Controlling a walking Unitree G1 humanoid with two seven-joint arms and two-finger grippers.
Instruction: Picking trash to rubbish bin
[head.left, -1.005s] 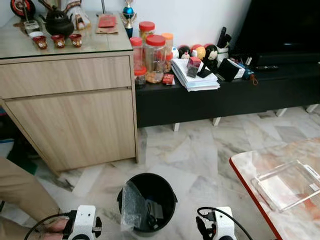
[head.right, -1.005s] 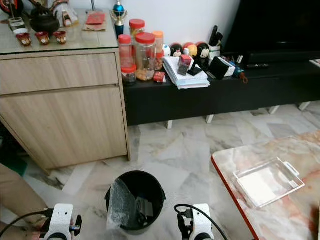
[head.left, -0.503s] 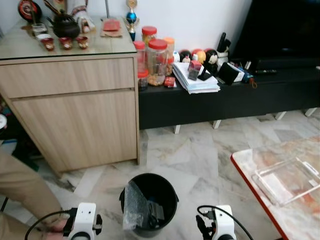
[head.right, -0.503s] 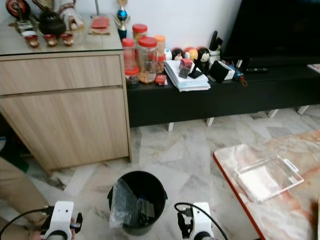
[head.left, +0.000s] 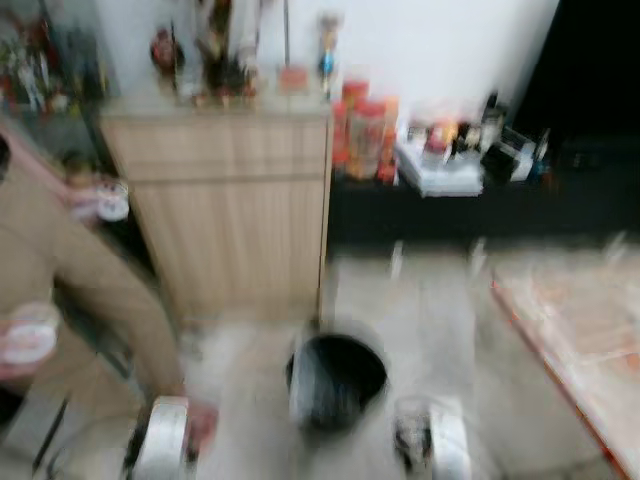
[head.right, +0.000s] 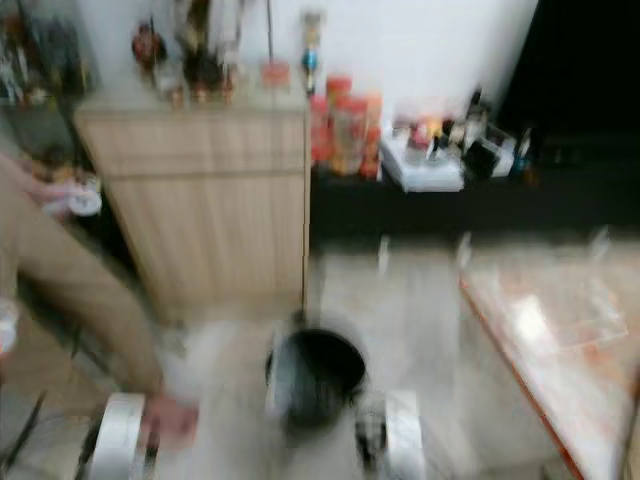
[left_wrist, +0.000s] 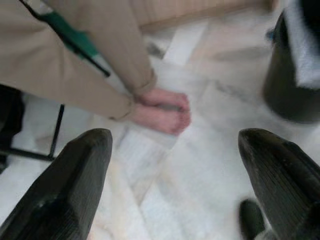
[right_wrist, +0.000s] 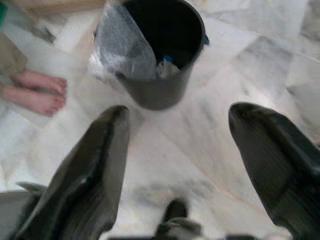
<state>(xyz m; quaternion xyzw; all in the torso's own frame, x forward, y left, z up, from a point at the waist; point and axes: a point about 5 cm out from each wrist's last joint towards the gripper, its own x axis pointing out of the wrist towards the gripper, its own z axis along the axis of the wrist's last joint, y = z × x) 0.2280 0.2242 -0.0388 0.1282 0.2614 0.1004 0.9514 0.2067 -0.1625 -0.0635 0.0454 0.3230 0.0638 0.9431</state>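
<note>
Down at the robot's own level, the left gripper (left_wrist: 170, 200) hangs low with its 2 black fingers spread wide and nothing between them, and the right gripper (right_wrist: 175, 170) is just the same, splayed open and empty above the marble floor (right_wrist: 235, 90). Just beyond the right gripper stands the black rubbish bin (right_wrist: 160, 55), with a sheet of clear bubble wrap (right_wrist: 120, 45) draped over its rim and some dark scraps inside, so trash is already in there. Off to the left, a person's bare feet (left_wrist: 162, 111) are planted on the tiles near the left gripper, with a beige trouser leg (left_wrist: 65, 55) above them. That is the hazard: a swing or a step that way could catch those toes. The head views are smeared with blur, so judging the gap to the bin is poor right now, and a stride forward could knock it over and spill it. Farther off, the wooden cabinet (head.left: 230, 200) and the low black shelf (head.left: 470, 205) of jars stand against the wall, with the marble table edge (head.left: 560, 350) near on the right.
</note>
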